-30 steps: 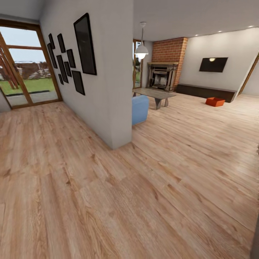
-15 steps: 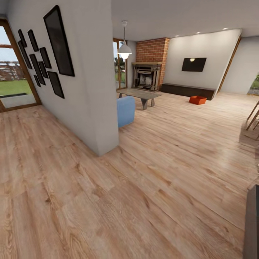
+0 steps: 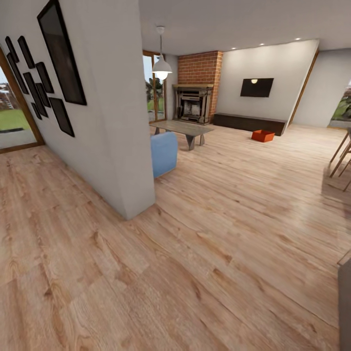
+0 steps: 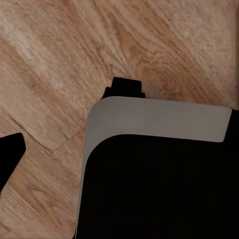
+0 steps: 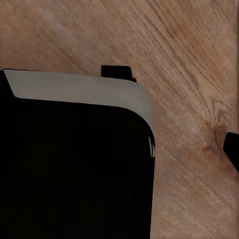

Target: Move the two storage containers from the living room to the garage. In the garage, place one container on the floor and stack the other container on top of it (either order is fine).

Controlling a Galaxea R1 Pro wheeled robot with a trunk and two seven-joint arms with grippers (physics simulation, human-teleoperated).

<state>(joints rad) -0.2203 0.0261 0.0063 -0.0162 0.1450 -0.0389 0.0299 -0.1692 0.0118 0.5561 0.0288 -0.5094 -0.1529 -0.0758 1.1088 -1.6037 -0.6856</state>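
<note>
Well, one orange-red storage container (image 3: 263,135) sits upper right of my head view on the living room planks (image 3: 234,204), before the low dark cabinet (image 3: 248,123). No readable writing anywhere. Whether my claws are wide or narrow, I can't tell.

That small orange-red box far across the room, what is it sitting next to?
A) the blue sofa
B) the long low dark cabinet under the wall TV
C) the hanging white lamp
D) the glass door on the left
B: the orange-red open-top plastic bin rests on the light wood-plank floor just in front of the long low dark cabinet, below the black wall TV, far from the blue sofa.
</note>
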